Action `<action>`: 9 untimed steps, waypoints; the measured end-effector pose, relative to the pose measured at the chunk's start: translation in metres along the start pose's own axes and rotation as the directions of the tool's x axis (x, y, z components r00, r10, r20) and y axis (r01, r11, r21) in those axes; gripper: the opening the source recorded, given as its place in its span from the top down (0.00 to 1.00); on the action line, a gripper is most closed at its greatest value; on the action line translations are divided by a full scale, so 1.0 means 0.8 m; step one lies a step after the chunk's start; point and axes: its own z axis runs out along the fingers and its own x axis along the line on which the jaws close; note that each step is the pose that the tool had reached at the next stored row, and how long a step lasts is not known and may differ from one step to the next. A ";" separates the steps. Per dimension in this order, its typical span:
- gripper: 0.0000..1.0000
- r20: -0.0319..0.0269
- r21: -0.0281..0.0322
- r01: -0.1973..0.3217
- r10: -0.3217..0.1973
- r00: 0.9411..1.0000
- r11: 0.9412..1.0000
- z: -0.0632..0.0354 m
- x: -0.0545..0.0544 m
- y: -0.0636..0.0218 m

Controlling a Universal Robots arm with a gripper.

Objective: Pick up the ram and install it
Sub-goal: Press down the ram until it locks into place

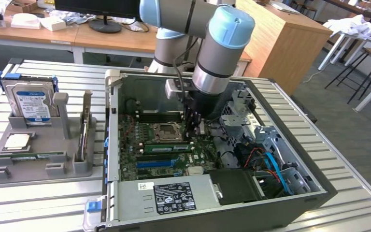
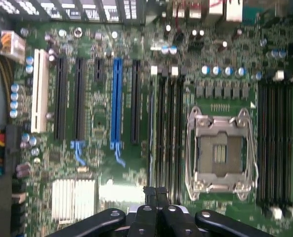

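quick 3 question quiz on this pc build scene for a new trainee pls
1. True or false: the gripper is over the motherboard inside the open computer case.
2. Where does the hard drive stand? A) in the grey holder beside the case B) inside the case C) on the floor
3. Fill in: the gripper's jaws are ___ (open or shut).

Key: 1 true; 2 A; 3 shut

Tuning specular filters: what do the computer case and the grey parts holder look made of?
Computer case: looks like sheet metal, dull grey-black finish, with thin folded edges and bare silvery inner brackets. Parts holder: probably moulded or printed plastic, matte grey, with thick blocky walls and no glare.
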 end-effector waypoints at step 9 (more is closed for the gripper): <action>0.90 0.000 0.001 0.000 0.000 1.000 1.000 0.002 0.000 0.035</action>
